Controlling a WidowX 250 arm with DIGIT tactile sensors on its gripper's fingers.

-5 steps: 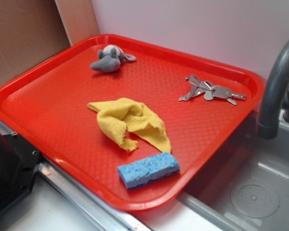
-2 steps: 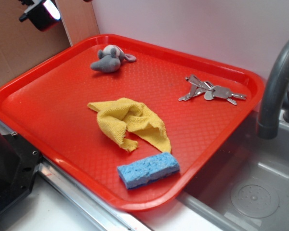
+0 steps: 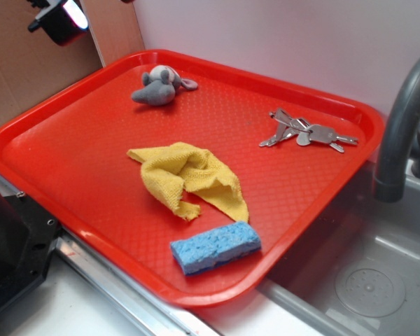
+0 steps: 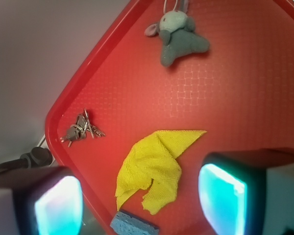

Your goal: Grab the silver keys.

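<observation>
The silver keys (image 3: 308,131) lie flat as a small bunch near the far right rim of the red tray (image 3: 77,140). In the wrist view the keys (image 4: 82,129) sit at the tray's left edge, far below and left of my gripper (image 4: 139,203). The gripper hangs high over the tray. Its two lit fingers (image 4: 59,205) stand wide apart with nothing between them. In the exterior view only a piece of the gripper (image 3: 58,19) shows, in the top left corner, far from the keys.
Also on the tray: a grey plush mouse (image 3: 157,85) at the back, a crumpled yellow cloth (image 3: 189,178) in the middle, a blue sponge (image 3: 215,246) at the front. A grey faucet (image 3: 402,126) and sink (image 3: 378,280) stand right of the tray.
A second ago the gripper was out of the exterior view; it has since come in at the top left corner. Nothing on the tray has moved.
</observation>
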